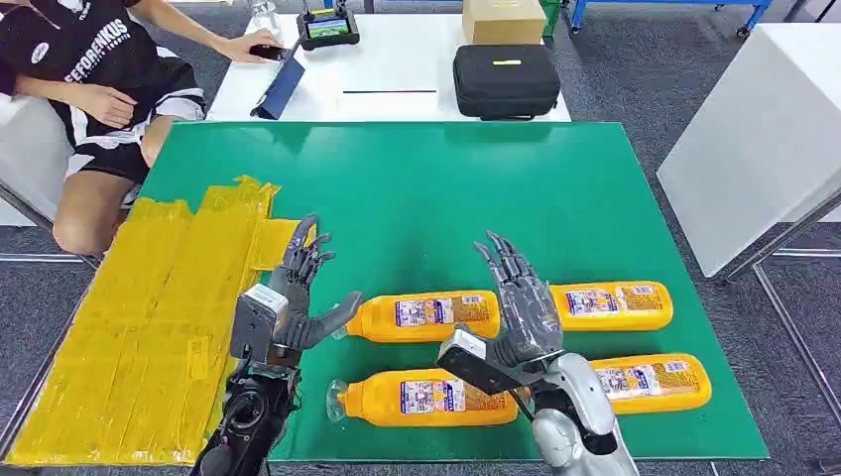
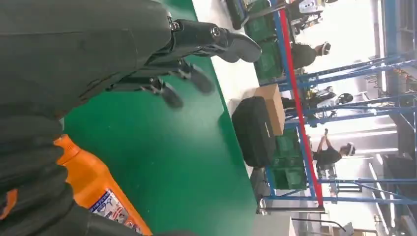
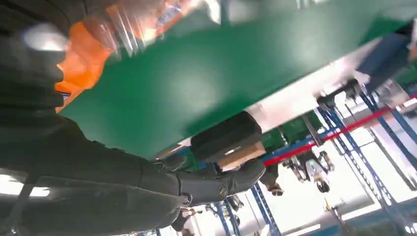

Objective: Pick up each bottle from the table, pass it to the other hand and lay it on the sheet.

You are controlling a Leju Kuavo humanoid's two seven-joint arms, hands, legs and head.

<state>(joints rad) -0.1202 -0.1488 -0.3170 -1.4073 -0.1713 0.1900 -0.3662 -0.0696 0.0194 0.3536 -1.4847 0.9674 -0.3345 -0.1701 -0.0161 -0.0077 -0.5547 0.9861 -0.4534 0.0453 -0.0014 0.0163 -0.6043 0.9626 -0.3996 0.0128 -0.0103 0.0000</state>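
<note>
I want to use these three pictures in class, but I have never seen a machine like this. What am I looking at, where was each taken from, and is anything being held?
This is a two-armed humanoid robot. The big picture looks down from its head; the other two come from cameras at its wrists, so they appear turned. On the green table lie four orange bottles and, at its left, a yellow sheet. The left hand and right hand hover open, holding nothing. A person sits behind the table.

Beyond the far edge of my desk I see a white table (image 1: 397, 59) carrying a black case (image 1: 506, 81), a cardboard box (image 1: 503, 20) and a controller (image 1: 328, 28); a seated person (image 1: 94, 89) reaches onto it.
</note>
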